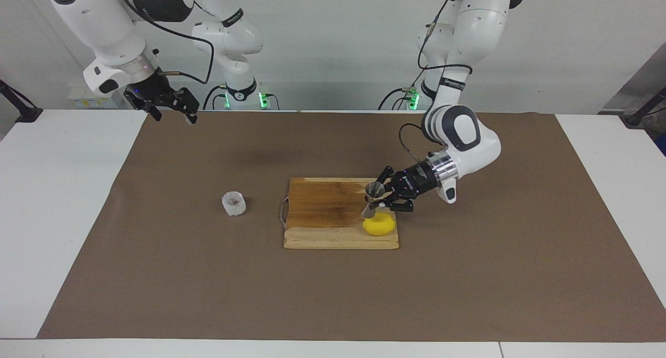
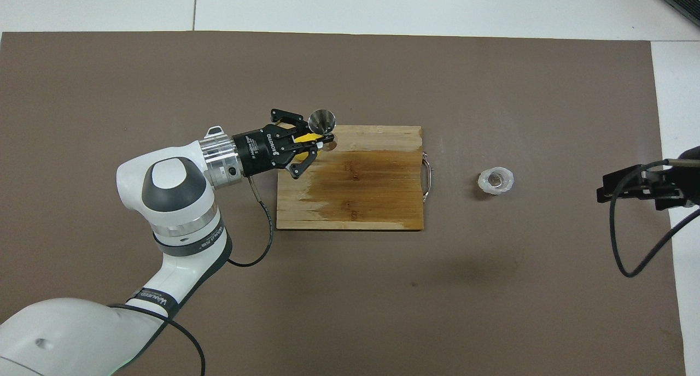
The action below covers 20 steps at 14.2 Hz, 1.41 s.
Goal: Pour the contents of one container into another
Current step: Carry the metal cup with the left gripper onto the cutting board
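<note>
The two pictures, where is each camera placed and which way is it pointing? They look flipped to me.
Facing view: high across the table, looking at the robots; both arms show, cut off at the top, the left gripper holding a steel jigger over the cutting board, the right gripper waiting raised.
Overhead view: above the robots' end, looking steeply down; the left arm shows, and only the right gripper.
Shared, half a turn apart: board, jigger, lemon, plastic cup, brown mat.

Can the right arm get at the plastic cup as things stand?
Probably yes. The right gripper is open and raised at its own end of the table, and the plastic cup stands alone on the brown mat, nothing beside it.
</note>
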{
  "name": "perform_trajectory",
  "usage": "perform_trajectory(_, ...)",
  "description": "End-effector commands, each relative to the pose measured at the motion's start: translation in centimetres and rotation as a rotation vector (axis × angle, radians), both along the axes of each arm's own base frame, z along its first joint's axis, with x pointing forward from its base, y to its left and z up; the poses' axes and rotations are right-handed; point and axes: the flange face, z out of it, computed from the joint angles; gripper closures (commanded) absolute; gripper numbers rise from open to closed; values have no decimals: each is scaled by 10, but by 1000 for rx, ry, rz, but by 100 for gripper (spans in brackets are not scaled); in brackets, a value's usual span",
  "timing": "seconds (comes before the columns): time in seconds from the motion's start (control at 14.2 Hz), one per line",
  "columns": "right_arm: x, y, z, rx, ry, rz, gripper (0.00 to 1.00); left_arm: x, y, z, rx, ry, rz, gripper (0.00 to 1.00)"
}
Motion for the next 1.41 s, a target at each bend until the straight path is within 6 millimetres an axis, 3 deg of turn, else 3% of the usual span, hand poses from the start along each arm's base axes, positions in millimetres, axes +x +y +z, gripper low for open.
perform_trajectory(0.0,-3,5,0,-1,-3,2,0,-9,-19,-13,-1,-20,25,100)
perform_trajectory(0.35,-3,9,1,-1,0,8,0,-36,-59,-37,23,-53,10,100)
perform_trajectory(0.56,-2,15,0,-1,-3,18,0,-51,-63,-53,42,-62,38,100)
perform_trajectory(0.85,-2,24,0,-2,-5,38,0,-53,-58,-64,39,-33,65,100)
perform_trajectory(1.06,-2,25,0,0,-6,59,0,-55,-54,-86,48,-59,49,100)
perform_trajectory(1.34,-5,24,-3,4,-5,88,0,-53,-51,-87,45,-59,65,98)
